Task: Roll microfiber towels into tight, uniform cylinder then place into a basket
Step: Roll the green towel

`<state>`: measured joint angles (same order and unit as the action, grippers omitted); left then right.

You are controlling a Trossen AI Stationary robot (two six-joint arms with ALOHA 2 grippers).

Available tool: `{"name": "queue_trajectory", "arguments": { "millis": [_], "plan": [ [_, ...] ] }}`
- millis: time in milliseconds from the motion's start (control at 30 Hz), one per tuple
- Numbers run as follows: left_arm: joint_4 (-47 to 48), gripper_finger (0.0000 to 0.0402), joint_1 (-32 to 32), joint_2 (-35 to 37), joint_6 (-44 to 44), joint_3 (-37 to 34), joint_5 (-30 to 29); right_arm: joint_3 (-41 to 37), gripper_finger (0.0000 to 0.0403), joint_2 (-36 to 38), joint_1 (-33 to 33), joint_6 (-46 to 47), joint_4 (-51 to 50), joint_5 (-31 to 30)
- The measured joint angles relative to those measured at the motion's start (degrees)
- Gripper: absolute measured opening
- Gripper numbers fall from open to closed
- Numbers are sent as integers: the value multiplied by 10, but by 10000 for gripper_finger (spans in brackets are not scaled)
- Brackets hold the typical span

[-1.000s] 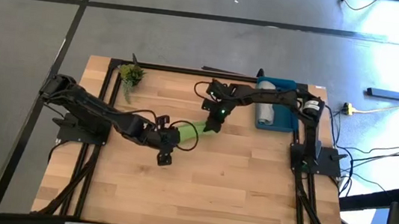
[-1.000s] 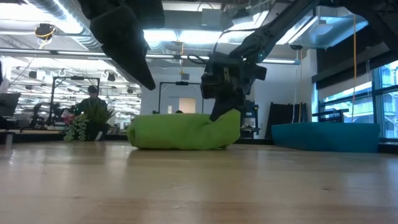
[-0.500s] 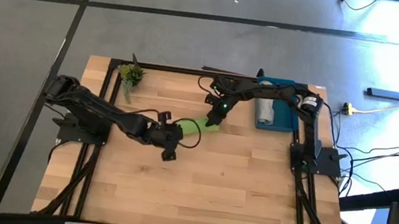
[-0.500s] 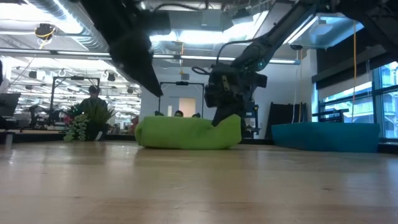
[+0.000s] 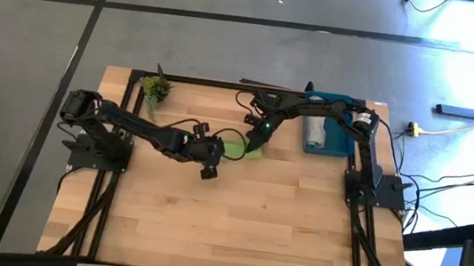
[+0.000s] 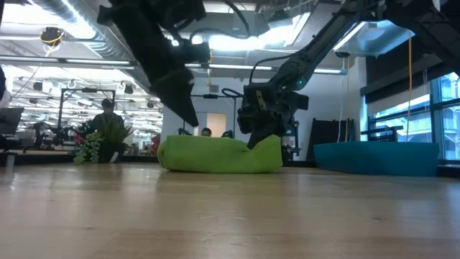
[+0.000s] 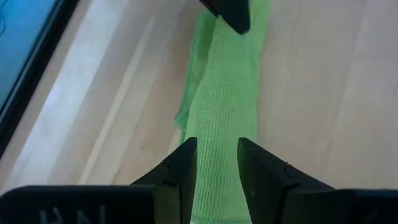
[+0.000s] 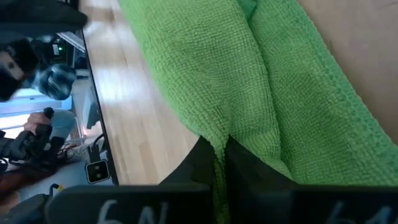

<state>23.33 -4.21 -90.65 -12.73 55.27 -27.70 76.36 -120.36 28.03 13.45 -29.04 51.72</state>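
The near half of the surface lies open; my claws can pass there freely. At mid-surface the rolled green towel blocks the way, with my left claw at one end and my right claw pinching the other. The blue basket holding the grey towel fills the far right corner. A plant sprig occupies the far left corner.

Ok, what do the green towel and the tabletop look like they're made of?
Green towel: soft microfibre cloth by the look, matte, with a fine looped weave and a stitched hem in the right wrist view. Tabletop: light wood, apparently butcher-block planks, with a smooth, slightly glossy finish.
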Motion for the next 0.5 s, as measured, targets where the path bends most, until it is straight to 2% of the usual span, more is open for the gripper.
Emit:
{"name": "queue_trajectory", "arguments": {
  "millis": [233, 500],
  "plan": [
    [-83, 105, -11, -39, 121, 0, 39, 0, 12, 0, 0, -1, -1, 0],
    [-99, 105, 22, -75, 128, 0, 19, 0, 13, 0, 0, -2, -2, 0]
  ]
}}
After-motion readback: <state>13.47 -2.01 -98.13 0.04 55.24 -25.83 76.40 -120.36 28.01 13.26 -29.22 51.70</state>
